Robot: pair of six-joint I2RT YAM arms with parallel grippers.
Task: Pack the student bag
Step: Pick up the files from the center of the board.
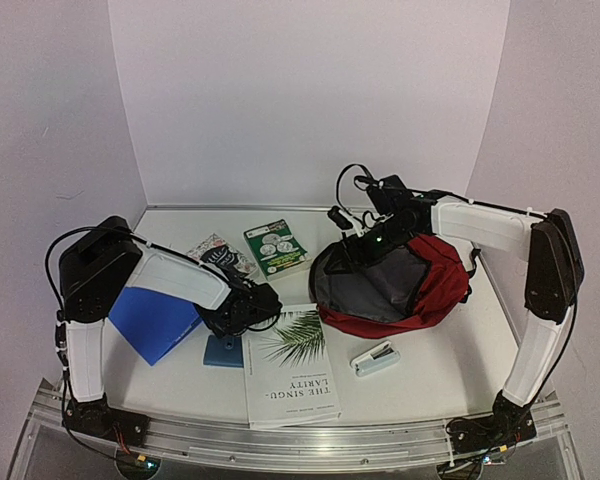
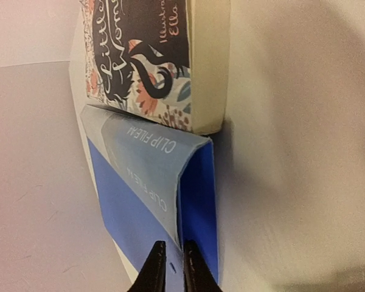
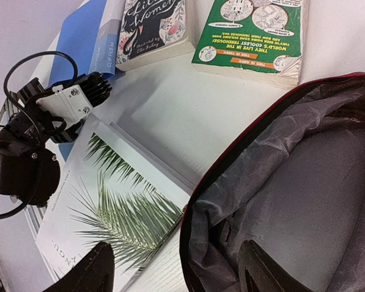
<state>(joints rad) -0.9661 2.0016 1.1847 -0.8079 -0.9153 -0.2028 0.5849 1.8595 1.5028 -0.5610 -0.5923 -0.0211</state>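
The student bag [image 1: 435,290] lay on the desk [image 1: 430,370] in the right centre of the top view, its mouth open toward the left of the frame and the grey lining showing. The right gripper [image 1: 355,240] hung at the upper left rim of that mouth. In the right wrist view the bag [image 3: 304,182] filled the lower right of the frame. The right gripper [image 3: 175,249] stood wide apart and held nothing. It straddled the bag's rim, with one finger over the lining and the other outside, over the palm-leaf book [image 3: 109,213].

The left gripper [image 1: 242,310] was well apart from the bag, at the left centre of the top view beside the blue clip file [image 1: 150,320]. In the left wrist view the left gripper [image 2: 172,267] had narrowed to a thin slit around the near edge of the clip file [image 2: 146,201]. The Little Women book [image 2: 152,61] lay touching the file's far end.

Above the bag's mouth and to its left lay a green paperback [image 1: 276,246], and below the bag a white stapler [image 1: 375,358].
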